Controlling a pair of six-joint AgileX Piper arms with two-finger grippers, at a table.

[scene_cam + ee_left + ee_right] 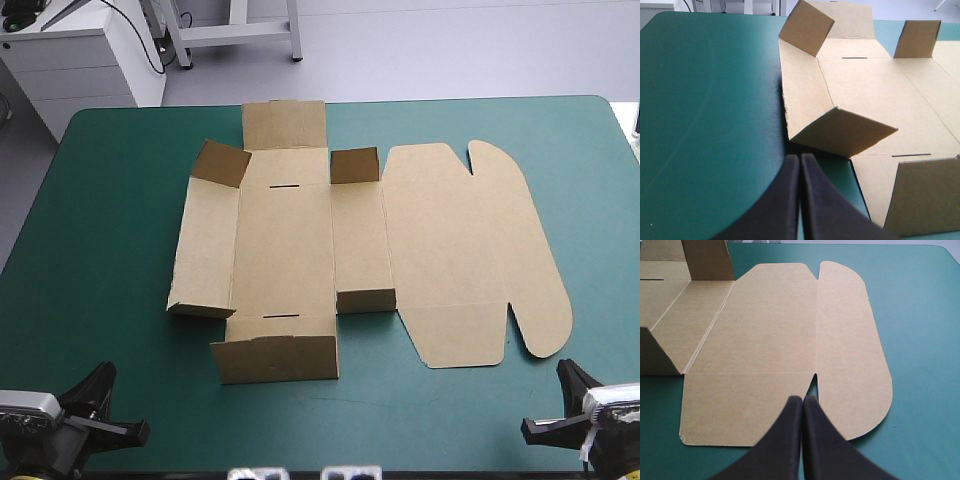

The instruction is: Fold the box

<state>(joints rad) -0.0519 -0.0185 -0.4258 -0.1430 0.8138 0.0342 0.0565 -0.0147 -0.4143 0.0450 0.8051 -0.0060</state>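
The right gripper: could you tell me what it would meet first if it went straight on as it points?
Probably the box, its flat lid panel by the notch just ahead of the shut right gripper; depth is unclear.

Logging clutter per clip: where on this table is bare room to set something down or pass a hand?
Widest: teal-green cover between the box and the table's left edge. Also a strip along the near edge, between the left gripper and right gripper, both shut. Narrower beside the rounded lid flap. Crowded: centre and far edge.
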